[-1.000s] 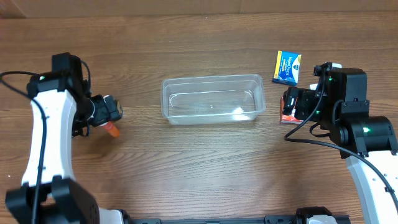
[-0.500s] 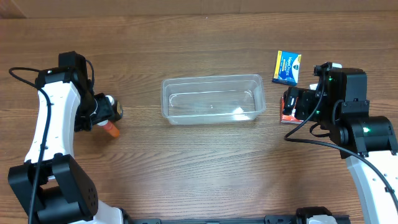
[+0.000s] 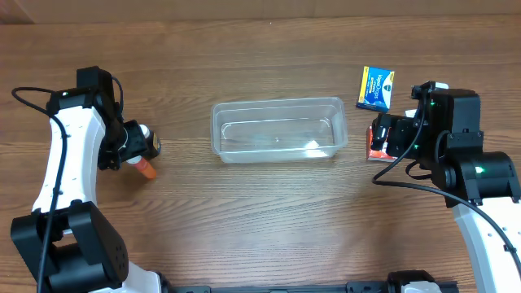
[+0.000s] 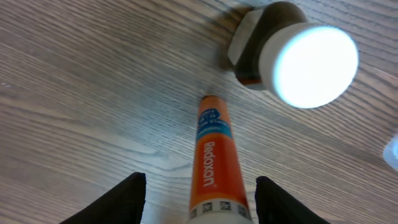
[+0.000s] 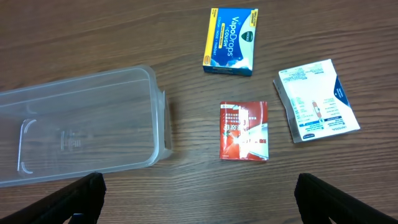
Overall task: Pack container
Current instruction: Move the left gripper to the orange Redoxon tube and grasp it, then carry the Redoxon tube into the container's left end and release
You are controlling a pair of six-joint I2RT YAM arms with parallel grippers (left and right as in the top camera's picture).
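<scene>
Brown wood-grain table lies under both our arms. The clear container sits open side up near its middle, well apart from our left tool and nearer our right tool. Our left tool's fingers stand apart, straddling an orange Redoxon tube that stands upright, with a white-capped bottle just beyond it. Our right tool is spread wide, gripping nothing, above a red packet, a VapoDrops box and a white box.
</scene>
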